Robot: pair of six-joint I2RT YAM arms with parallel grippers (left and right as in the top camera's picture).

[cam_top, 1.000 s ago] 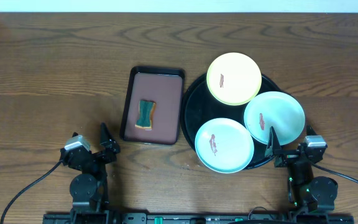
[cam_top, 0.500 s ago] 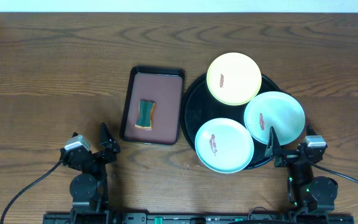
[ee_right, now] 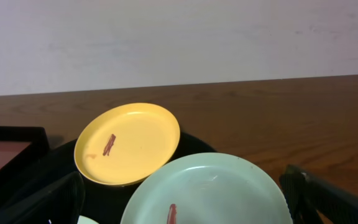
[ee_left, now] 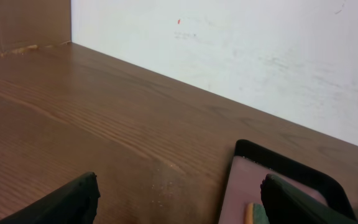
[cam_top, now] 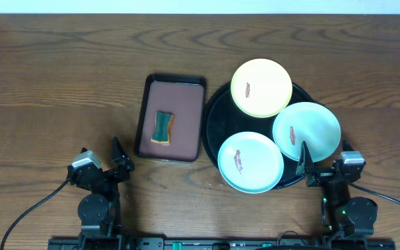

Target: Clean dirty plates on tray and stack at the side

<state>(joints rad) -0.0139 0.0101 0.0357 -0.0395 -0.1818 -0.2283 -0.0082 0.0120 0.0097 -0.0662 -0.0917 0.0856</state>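
Three plates sit crowded on the black tray (cam_top: pixel 215 117) on the right half of the counter (cam_top: pixel 61 83): the yellow plate (cam_top: pixel 261 87) at the far side, one mint plate (cam_top: pixel 306 132) to the right and the other mint plate (cam_top: pixel 251 162) at the near edge. Each carries a single red-brown smear, so I count three smears, and none looks wiped yet. The plates lie so close that their rims seem to touch or overlap, and the yellow one and the right mint one look as if they hang out past the tray's rim. That is where I'd expect trouble: lifting or scrubbing one plate could drag or tip its neighbour, and pressing down on an overhanging edge might flip it off the tray. They are shallow with thin edges, so a pinch on the rim may slip. Just left of the black tray lies one brown tray (cam_top: pixel 179 103) with one sponge (cam_top: pixel 162 128) on it; if the sponge is grabbed carelessly, that light tray could slide with it. Nearer me, the left end effector (cam_top: pixel 99 148) hangs over bare wood with its fingers spread wide, holding nothing. The right end effector (cam_top: pixel 323 151) is likewise wide open and empty, and one finger seems to reach over the near edge of the right mint plate, so a hasty drop there could knock the plate. That makes two end effectors, two trays, three plates and one sponge.
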